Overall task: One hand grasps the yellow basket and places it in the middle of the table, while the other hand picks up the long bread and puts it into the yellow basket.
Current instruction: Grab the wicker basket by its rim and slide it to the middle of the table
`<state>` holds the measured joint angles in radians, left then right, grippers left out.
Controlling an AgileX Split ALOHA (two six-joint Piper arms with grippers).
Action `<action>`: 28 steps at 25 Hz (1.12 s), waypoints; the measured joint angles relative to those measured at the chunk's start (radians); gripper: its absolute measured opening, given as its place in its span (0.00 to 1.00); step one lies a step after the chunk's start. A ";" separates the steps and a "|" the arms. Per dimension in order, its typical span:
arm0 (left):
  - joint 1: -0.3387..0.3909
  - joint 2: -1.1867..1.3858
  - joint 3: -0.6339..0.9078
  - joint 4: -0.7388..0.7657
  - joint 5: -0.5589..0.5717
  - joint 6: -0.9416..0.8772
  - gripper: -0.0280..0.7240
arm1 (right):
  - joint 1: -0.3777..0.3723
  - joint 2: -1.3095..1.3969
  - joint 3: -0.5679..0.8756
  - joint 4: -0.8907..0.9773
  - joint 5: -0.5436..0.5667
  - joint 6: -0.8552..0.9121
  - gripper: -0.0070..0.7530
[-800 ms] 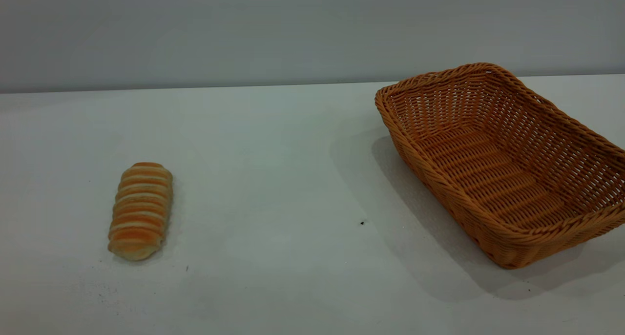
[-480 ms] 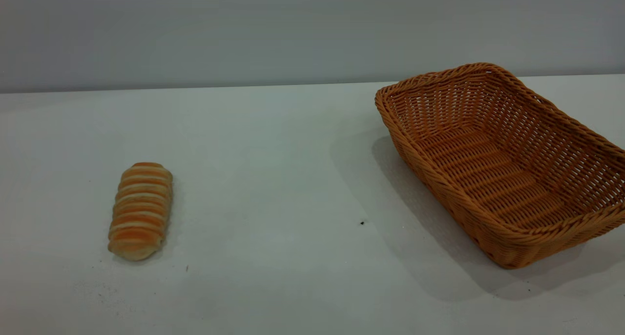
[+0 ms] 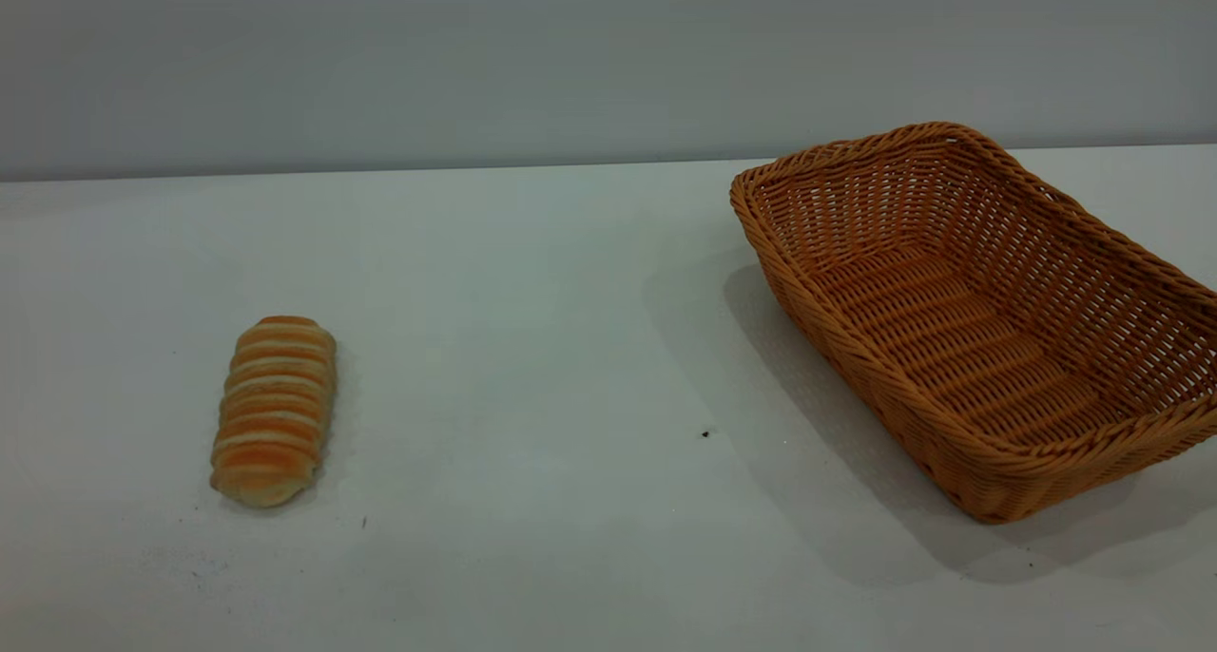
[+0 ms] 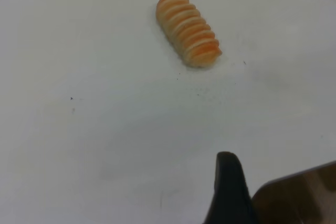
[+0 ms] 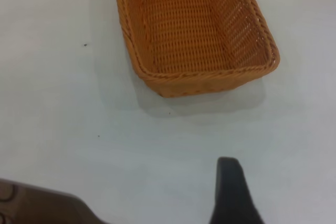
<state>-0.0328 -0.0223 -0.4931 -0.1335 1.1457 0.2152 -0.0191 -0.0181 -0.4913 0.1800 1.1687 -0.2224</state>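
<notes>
Bread and basket both sit untouched on the table (image 3: 532,348). Long bread (image 3: 274,410) lies flat at the exterior view's left, near the front, long axis running roughly front to back, stripes crosswise. Yellow basket (image 3: 970,319) stands upright at the far right, angled, its right end cut off by the frame edge, nothing inside it. The two are well apart, bare tabletop between them, a small dark speck (image 3: 705,433) near the basket's front-left side.

Neither arm shows in the exterior view. Left wrist view: one black fingertip of the left gripper (image 4: 229,192) is visible above bare table, well apart from the bread (image 4: 188,30), touching nothing; only the one finger shows, so jaw opening cannot be told. Right wrist view: one black fingertip of the right gripper (image 5: 232,192) hangs over bare table, apart from the basket (image 5: 194,30), holding nothing; again a single finger, jaw spread cannot be told.
</notes>
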 joint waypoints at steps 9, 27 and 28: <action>0.000 0.000 0.000 0.001 0.000 0.000 0.78 | 0.000 0.000 0.000 0.000 0.000 0.000 0.69; -0.083 0.000 0.000 0.000 0.000 -0.001 0.78 | 0.083 0.000 0.000 0.019 -0.049 -0.010 0.69; -0.092 0.000 0.000 0.001 0.000 -0.002 0.78 | 0.096 0.000 0.000 0.021 -0.050 0.008 0.69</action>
<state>-0.1244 -0.0223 -0.4931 -0.1326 1.1457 0.2130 0.0767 -0.0181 -0.4913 0.2012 1.1187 -0.2141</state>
